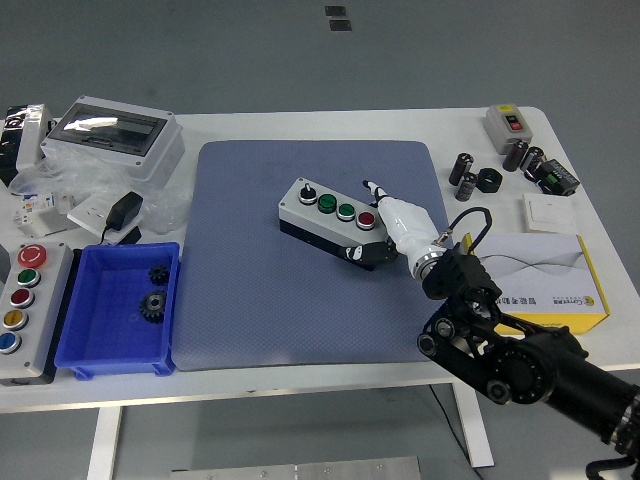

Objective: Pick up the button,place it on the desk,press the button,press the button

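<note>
I can read nothing here for certain: the yellow and white box point(545, 280) by my arm carries a line of small dark print on its top face, too small to make out, and no other label shows legible words

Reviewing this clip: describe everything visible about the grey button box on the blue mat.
The button box is a grey oblong case with a dark base, lying flat and skewed on the blue mat. Its top carries a black selector knob, two green buttons and one red. The right hand, white-shelled, touches its right end.
</note>
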You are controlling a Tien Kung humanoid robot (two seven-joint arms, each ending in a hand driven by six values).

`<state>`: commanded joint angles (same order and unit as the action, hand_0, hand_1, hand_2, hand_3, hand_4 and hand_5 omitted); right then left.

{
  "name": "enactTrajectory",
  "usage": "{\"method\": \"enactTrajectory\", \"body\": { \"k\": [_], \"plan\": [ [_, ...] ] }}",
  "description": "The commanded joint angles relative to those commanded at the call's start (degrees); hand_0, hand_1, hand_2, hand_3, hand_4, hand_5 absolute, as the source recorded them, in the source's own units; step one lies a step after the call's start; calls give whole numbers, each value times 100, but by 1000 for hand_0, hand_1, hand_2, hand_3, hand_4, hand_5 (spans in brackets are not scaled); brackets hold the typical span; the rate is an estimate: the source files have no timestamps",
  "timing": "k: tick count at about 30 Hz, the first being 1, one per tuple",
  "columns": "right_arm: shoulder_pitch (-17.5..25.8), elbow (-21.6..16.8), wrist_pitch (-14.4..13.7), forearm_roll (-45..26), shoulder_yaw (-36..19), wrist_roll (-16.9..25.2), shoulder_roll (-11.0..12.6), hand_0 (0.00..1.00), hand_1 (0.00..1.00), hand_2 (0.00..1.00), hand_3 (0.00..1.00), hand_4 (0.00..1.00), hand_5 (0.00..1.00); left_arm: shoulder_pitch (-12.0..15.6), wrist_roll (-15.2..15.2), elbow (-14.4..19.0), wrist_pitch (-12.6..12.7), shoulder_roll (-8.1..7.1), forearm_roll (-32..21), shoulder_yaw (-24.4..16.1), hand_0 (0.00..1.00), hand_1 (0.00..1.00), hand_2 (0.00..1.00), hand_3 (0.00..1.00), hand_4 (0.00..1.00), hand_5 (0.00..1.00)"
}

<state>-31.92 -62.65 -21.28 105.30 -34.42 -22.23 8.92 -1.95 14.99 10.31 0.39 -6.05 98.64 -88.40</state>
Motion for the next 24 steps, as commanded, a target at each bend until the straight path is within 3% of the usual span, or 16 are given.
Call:
{"method": "enactTrajectory", "body": {
  "k": [1,2,8,9,12,14,15,20,21,24],
  "plan": [
    [-1,6,-4,4,4,1,-1,337,539,580,803,844,170,0,-1,0,0,-1,-3,3,606,601,534,601,631,227],
    [-2,11,-8,9,9,2,-2,249,428,467,666,647,142,0,-3,0,0,-2,-5,6,606,601,535,602,630,229],
    [12,20,-52,132,17,19,6,249,428,467,666,647,142,-6,-30,0,0,1,-98,94,606,601,535,602,630,229],
    [23,-14,-58,156,-12,35,23,212,384,423,594,553,200,-6,-34,0,0,5,-116,108,606,601,535,600,629,233],
    [77,-239,-51,154,-140,147,139,212,384,423,594,553,200,-4,-39,0,0,18,-142,132,606,601,535,600,629,233],
    [139,-466,26,23,-252,331,288,212,384,423,594,553,200,-2,-41,0,2,24,-158,141,606,601,535,600,629,233],
    [179,-602,112,-92,-305,454,396,181,337,360,466,329,16,0,-40,0,3,27,-160,139,606,601,536,599,629,237],
    [298,-1349,656,-701,-408,1094,969,181,337,360,466,329,16,14,-41,0,8,33,-143,115,606,601,536,599,629,237],
    [288,-1516,773,-832,-372,1232,1098,165,308,339,386,136,2,15,-43,0,9,33,-143,116,606,601,537,602,630,242],
    [146,-1955,927,-925,-73,1630,1465,165,308,339,386,136,2,11,-47,0,7,36,-114,103,606,601,537,602,630,242]
  ]
}}
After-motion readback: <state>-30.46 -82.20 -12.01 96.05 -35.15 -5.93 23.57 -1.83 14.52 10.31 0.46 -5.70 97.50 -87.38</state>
